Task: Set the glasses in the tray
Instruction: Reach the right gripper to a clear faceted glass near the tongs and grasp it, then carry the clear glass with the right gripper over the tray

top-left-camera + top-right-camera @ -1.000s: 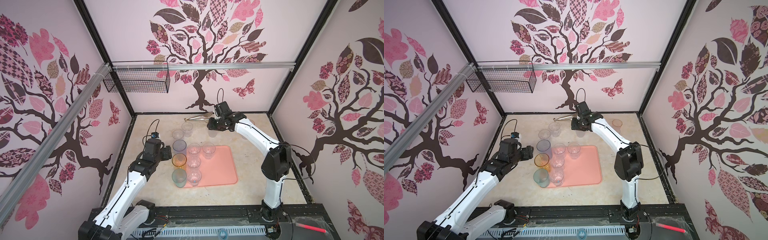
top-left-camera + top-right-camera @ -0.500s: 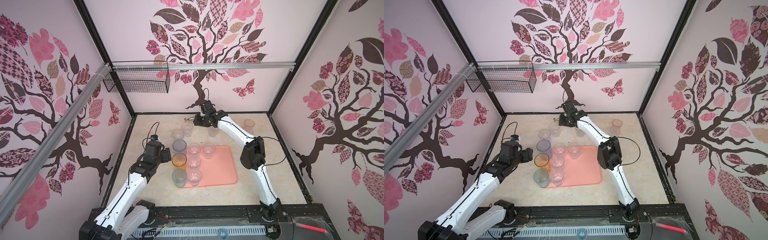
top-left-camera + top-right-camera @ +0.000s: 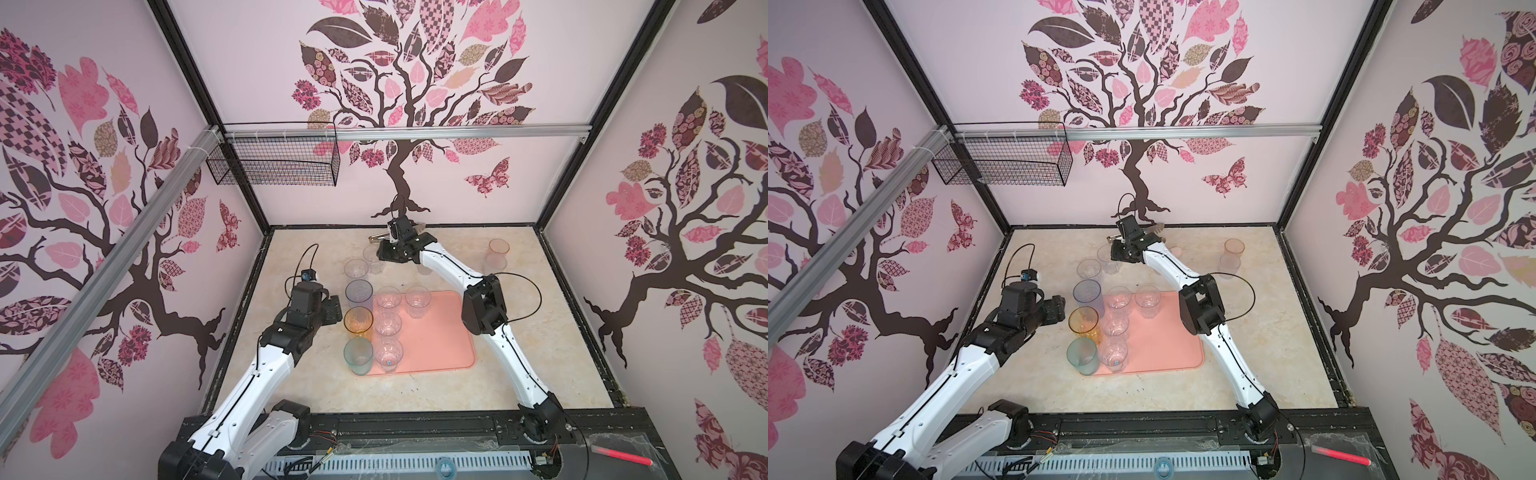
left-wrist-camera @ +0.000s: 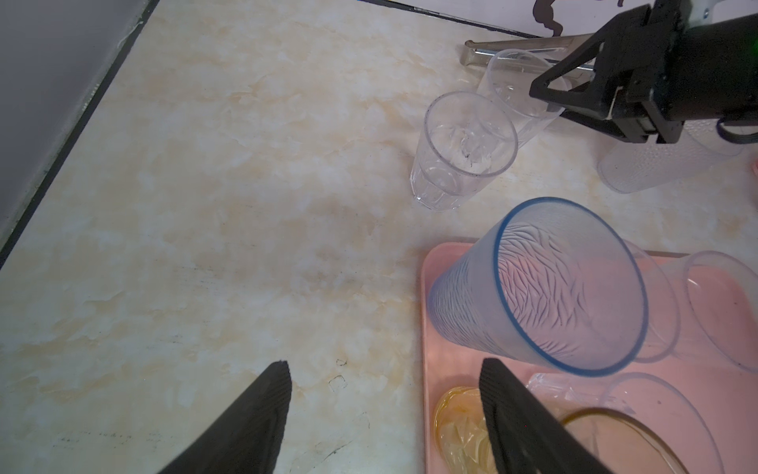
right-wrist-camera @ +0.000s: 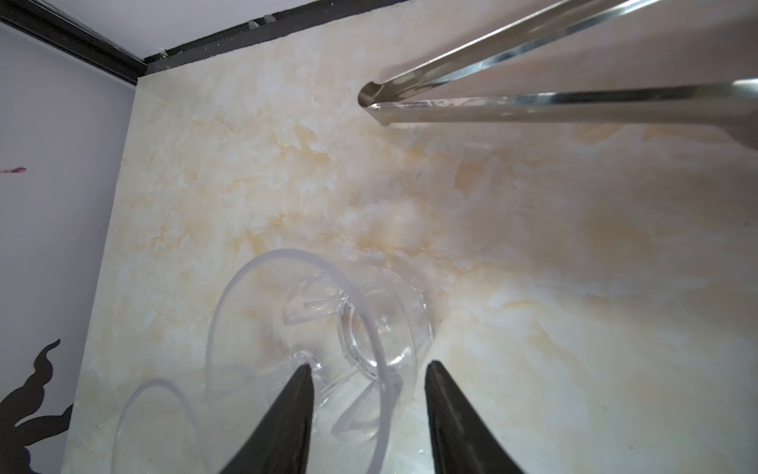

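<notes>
Clear faceted tumbler [image 3: 371,259], off the tray [image 3: 436,332] at its eleven o'clock, now has the right gripper [image 5: 369,365] swung over it, jaws apart astride its rim, seemingly the next pick; left gripper [image 4: 384,363] waits open.

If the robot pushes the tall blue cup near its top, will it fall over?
Probably. The blue cup is tall and narrower at the bottom than at its rim, so a high push could tip it. It looks like thin, see-through plastic and is empty, so it is likely light. Its wavy ribbed wall might give some grip.
</notes>
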Available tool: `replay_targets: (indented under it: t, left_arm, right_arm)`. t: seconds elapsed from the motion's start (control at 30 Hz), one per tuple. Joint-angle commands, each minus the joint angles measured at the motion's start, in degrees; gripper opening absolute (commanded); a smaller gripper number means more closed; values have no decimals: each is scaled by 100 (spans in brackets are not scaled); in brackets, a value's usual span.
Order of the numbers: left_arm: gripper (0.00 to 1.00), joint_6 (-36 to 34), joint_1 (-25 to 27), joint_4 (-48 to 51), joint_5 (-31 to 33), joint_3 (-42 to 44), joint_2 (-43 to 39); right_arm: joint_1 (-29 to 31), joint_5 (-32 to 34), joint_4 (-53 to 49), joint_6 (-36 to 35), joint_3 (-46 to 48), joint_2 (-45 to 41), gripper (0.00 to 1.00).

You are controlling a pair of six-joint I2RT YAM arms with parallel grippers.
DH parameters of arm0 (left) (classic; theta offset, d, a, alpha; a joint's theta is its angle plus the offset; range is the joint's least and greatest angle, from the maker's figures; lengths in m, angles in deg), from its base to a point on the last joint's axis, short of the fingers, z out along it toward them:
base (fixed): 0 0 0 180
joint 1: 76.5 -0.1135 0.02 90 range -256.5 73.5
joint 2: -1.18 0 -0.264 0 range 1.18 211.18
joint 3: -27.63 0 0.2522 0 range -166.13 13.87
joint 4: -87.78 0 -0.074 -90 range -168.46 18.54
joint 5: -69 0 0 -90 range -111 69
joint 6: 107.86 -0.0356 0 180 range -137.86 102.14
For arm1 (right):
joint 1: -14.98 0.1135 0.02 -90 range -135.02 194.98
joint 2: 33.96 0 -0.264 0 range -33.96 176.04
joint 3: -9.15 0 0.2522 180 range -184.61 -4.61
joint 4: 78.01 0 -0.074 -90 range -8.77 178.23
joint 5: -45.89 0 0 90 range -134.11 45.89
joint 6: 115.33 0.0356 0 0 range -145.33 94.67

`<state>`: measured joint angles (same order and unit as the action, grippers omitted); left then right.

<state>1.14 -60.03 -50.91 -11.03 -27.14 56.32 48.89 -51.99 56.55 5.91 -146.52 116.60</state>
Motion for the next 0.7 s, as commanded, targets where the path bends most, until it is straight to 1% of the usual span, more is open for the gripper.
replay_targets:
  t: [0.0, 0.07, 0.23, 0.4, 0.5, 0.53, 0.67]
  left_arm:
    - [76, -59, -28, -54, -45, 55, 19]
    - [76, -30, -29, -133, -74, 93, 7]
    - [76, -85, -29, -84, -125, 23, 73]
    - [76, -89, -27, -66, -116, 24, 77]
    - [76, -99, -30, 14, -23, 5, 24]
    - [76, -77, -30, -18, 2, 31, 3]
    - [76, -53, -23, -57, 31, 34, 17]
  right_arm:
    - [-14, -129, 174, -24, -34, 214, 37]
    - [-20, -91, 165, -71, 62, 129, 29]
    - [-24, -20, 201, -77, 407, -215, 20]
    - [-12, 93, 291, -84, 713, -570, 8]
    - [-14, 66, 334, -110, 812, -849, 5]
    - [-15, 48, 331, -119, 822, -1074, 5]
    - [-16, -169, 104, -125, 734, -1499, 3]
